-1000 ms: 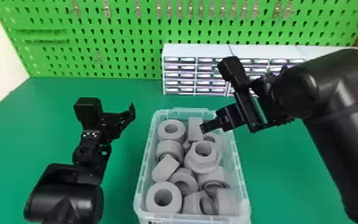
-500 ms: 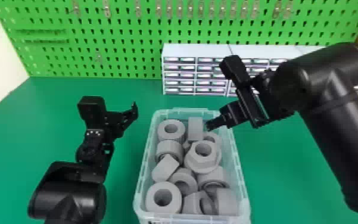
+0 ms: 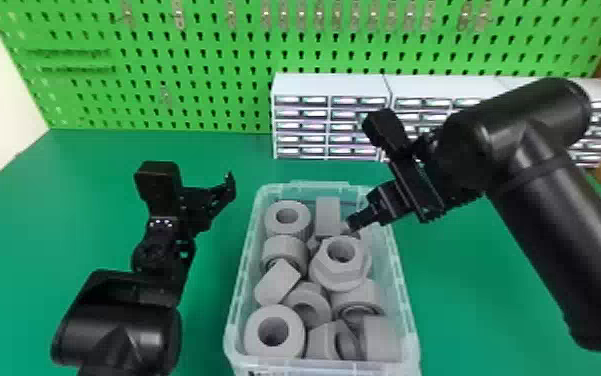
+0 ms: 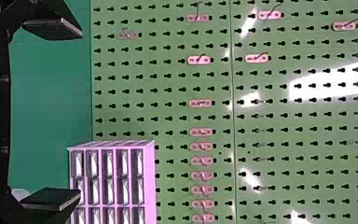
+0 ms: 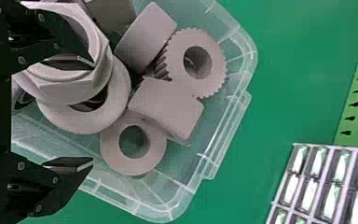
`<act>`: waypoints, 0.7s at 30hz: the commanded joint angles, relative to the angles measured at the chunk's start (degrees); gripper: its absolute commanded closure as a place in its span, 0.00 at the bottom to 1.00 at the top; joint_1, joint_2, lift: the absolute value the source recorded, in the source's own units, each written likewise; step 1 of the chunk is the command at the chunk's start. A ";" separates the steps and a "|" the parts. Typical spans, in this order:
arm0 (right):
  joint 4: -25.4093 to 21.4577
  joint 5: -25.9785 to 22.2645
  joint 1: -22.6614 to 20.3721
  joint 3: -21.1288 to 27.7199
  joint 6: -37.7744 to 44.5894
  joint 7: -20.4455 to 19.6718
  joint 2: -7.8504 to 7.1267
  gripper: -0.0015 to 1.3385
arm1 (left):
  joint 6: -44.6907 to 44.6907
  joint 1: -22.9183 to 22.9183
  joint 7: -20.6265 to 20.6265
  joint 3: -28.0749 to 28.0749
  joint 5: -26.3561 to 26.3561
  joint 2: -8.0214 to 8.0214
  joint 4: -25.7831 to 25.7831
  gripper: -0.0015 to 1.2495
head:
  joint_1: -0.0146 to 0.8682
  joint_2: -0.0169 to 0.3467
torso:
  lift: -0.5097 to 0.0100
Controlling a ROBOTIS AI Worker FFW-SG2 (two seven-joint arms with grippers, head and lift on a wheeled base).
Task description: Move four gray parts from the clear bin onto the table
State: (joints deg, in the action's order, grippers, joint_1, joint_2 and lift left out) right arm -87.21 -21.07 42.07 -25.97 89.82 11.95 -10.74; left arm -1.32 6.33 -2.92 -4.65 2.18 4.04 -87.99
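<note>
Head view: right gripper (image 3: 348,226) at the clear bin's (image 3: 237,305) far right part.
Its two fingers are spread apart. Gray parts (image 3: 336,277) lie piled in the bin. Left gripper (image 3: 230,186), fingers also spread, is left of the bin.

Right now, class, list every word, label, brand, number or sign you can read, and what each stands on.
No text can be read.
Clear bin: dark marks low on its near side, too small to read.
Gray parts: no legible lettering.
Drawer cabinets: no legible lettering.
</note>
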 commanded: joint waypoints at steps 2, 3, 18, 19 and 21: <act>2.31 -0.55 0.47 -1.01 0.26 0.01 0.28 0.39 | 0.00 0.08 0.02 0.00 0.02 0.00 0.10 0.08 | 0.80 0.24 | 0.88; 2.57 -0.64 0.47 -1.19 0.26 0.01 0.37 0.39 | 0.00 0.08 -0.07 0.00 0.02 0.00 0.10 0.08 | 0.80 0.24 | 0.88; 4.77 -3.89 1.00 -3.21 0.26 0.01 0.90 0.39 | 0.00 0.17 -0.07 -0.18 -0.07 0.00 0.10 0.08 | 0.80 0.24 | 0.88; 4.86 -3.98 1.00 -3.30 0.26 0.01 0.90 0.39 | 0.00 0.17 -0.07 -0.18 -0.07 0.00 0.10 0.08 | 0.80 0.24 | 0.88; 5.21 -4.33 1.00 -3.56 0.26 0.01 0.90 0.39 | 0.00 0.17 -0.07 -0.18 0.02 0.00 0.10 0.08 | 0.80 0.24 | 0.88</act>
State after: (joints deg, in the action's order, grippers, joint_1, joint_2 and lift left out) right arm -82.54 -24.81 43.07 -29.06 89.82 11.95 -9.89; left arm -1.32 6.51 -2.99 -4.83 2.18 4.04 -87.89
